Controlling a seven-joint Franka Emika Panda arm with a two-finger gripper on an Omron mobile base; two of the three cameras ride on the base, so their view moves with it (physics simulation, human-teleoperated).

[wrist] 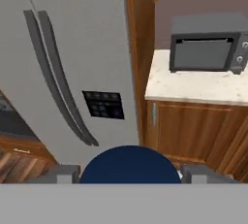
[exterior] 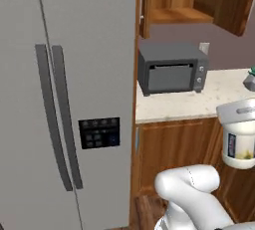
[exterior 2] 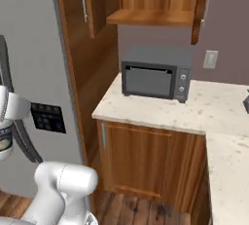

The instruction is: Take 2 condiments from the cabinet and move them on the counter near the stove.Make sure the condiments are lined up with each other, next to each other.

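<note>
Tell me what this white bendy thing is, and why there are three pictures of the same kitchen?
The white bendy thing is a robot arm with a claw at its end. Two cameras ride behind it, one on its left side and one on its right. That is why you see the grey fridge, the toaster oven and the speckled counter twice, from two sides. The third camera sits on the hand itself and looks along the claw. The round dark blue shape at the bottom of that picture is the lid of a white jar, sitting between the two dark fingers. So the claw is carrying the jar. High up, a wooden cabinet stands open.
</note>
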